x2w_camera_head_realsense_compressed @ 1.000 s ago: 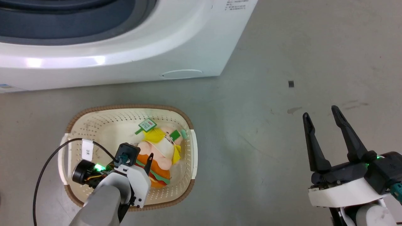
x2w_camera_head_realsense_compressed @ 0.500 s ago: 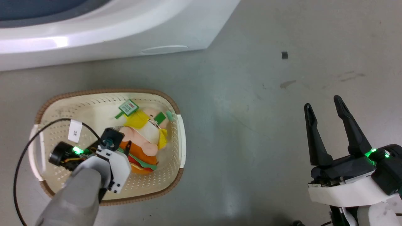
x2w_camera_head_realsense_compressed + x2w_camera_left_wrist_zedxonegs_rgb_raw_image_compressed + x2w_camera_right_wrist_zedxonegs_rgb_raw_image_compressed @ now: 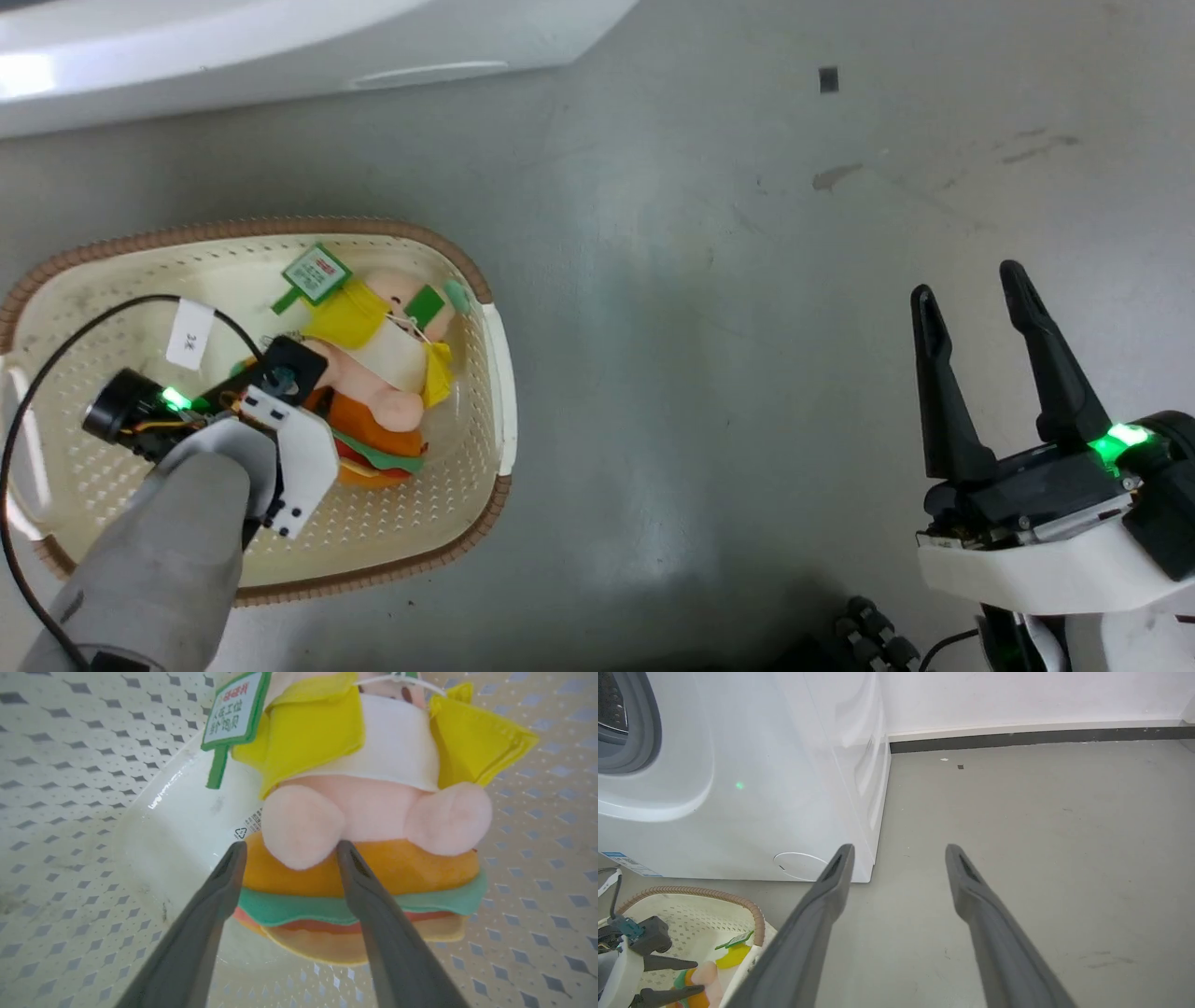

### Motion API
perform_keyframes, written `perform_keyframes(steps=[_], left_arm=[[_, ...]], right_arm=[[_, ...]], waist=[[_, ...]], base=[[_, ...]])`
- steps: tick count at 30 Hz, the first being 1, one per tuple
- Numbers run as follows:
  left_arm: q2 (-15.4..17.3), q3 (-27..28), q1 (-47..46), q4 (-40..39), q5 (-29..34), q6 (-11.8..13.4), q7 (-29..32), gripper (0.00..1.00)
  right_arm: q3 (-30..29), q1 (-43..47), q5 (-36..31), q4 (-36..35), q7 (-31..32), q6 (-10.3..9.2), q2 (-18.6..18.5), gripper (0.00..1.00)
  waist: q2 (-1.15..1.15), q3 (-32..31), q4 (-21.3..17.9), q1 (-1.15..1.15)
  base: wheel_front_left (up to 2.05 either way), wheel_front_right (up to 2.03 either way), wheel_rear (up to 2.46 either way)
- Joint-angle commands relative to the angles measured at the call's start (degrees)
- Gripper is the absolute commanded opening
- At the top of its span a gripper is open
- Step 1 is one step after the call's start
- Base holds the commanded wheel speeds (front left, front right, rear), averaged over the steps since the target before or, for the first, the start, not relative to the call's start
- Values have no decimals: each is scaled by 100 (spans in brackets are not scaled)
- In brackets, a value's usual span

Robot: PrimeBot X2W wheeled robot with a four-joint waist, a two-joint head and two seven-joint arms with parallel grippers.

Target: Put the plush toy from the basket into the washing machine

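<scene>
The plush toy [image 3: 383, 392], a hamburger with a pale pink figure and green tags, lies in the right half of the cream basket [image 3: 233, 227]. In the left wrist view my left gripper [image 3: 289, 845] is down in the basket, open, its two fingers on either side of the figure's pink foot and against the orange bun of the plush toy [image 3: 373, 868]. My right gripper [image 3: 971, 285] hangs open over bare floor at the lower right, with nothing between its fingers. The washing machine [image 3: 280, 47] stands behind the basket; its grey door seal [image 3: 644, 732] shows in the right wrist view.
The basket sits on grey concrete floor [image 3: 700, 327] just before the washer's front. A black cable [image 3: 56, 355] loops from my left wrist over the basket. A white label [image 3: 189, 334] is attached to the cable. A wall with a dark skirting [image 3: 1017, 737] runs behind.
The head camera has tilted, so washer and basket have slid up and left in the picture. My left gripper has sunk lower onto the plush toy. The right gripper has sunk a little.
</scene>
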Motion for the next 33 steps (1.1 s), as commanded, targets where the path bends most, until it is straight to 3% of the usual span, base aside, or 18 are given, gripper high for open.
perform_keyframes(steps=[1,25,26,27,28,33], left_arm=[[55,-51,-136,97,-13,-15,-30,100],[-45,-333,-372,112,-138,-99,308,100],[-60,-343,-382,112,-152,-107,338,81],[-73,-354,-394,113,-166,-114,351,6],[-92,-374,-401,113,-176,-124,355,0],[-171,-438,-395,113,-270,-158,326,0]], right_arm=[[13,-147,33,-52,-56,3,-1,100],[30,-157,-58,-350,-56,3,-1,100],[22,-148,-62,-355,-56,3,-1,100],[13,-143,-67,-358,-56,3,-1,100],[4,-141,-70,-359,-56,3,-1,100],[-22,-160,-101,-318,-56,3,-1,100]], waist=[[0,80,-33,0],[0,404,38,0],[0,419,44,0],[0,431,51,0],[0,438,58,0],[0,377,115,0]], base=[[0,0,0],[0,0,0],[0,0,0],[0,0,0],[0,0,0],[0,0,0]])
